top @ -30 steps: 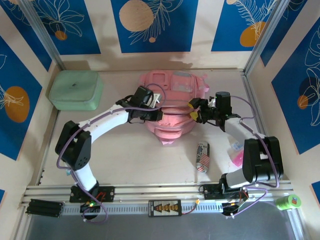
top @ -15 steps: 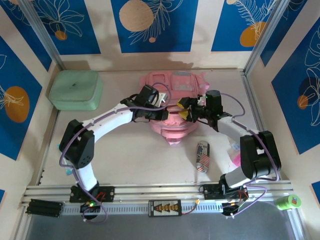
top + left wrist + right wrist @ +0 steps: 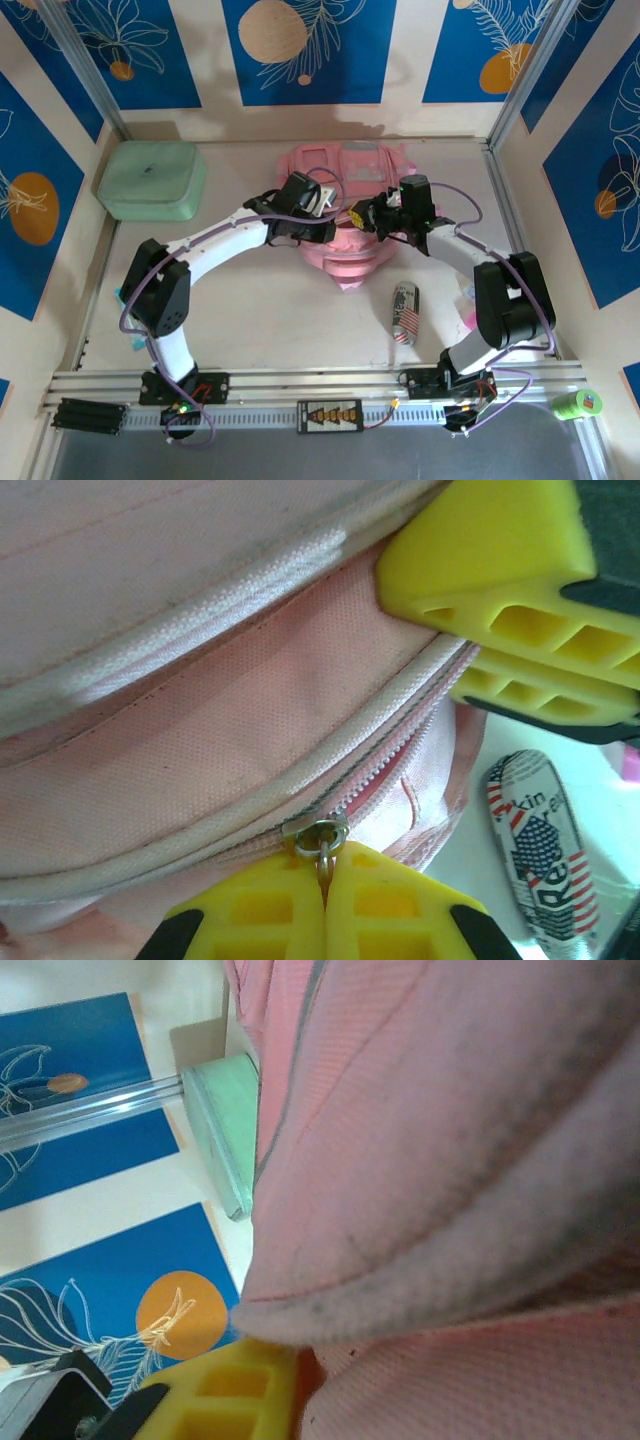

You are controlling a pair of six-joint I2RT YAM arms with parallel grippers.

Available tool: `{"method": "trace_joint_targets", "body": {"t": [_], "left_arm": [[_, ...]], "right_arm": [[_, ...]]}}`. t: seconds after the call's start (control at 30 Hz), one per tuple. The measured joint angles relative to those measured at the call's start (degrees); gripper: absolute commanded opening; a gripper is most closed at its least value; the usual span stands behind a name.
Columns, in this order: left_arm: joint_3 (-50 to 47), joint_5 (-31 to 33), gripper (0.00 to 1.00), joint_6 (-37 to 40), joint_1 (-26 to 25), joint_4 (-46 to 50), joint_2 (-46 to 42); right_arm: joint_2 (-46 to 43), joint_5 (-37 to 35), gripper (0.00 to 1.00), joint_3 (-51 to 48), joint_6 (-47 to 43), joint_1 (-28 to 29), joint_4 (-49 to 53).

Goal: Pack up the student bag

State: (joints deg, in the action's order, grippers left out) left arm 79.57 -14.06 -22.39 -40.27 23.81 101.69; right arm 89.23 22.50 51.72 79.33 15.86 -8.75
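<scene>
Here, the left gripper [image 3: 325, 872] is pinching the zipper pull [image 3: 322, 837] of the student bag [image 3: 350, 258] — fingers pressed together. The right gripper [image 3: 358, 216] is clamping the bag's zipper edge just beside it. The bag is lying mid-table toward the back — mint green case [image 3: 152, 180] well to its left.

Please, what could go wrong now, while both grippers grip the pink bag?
1. The left gripper pinches only the small zipper pull, which may slip out when pulled.
2. The right gripper grips just a soft edge of the student bag, so the fabric could slide free.
</scene>
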Motion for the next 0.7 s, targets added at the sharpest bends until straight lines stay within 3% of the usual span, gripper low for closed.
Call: {"method": "trace_joint_targets", "body": {"t": [0.37, 0.7], "left_arm": [[-2.23, -0.07, 0.00, 9.53, 9.92, 5.46, -0.85], [9.42, 0.85, 0.00, 27.91, 14.19, 8.37, 10.27]], "right_arm": [[-3.26, 0.17, 0.06, 0.31, -4.81, -2.12, 6.73], [-3.58, 3.61, 0.05, 2.12, -10.56, -5.86, 12.98]]}}
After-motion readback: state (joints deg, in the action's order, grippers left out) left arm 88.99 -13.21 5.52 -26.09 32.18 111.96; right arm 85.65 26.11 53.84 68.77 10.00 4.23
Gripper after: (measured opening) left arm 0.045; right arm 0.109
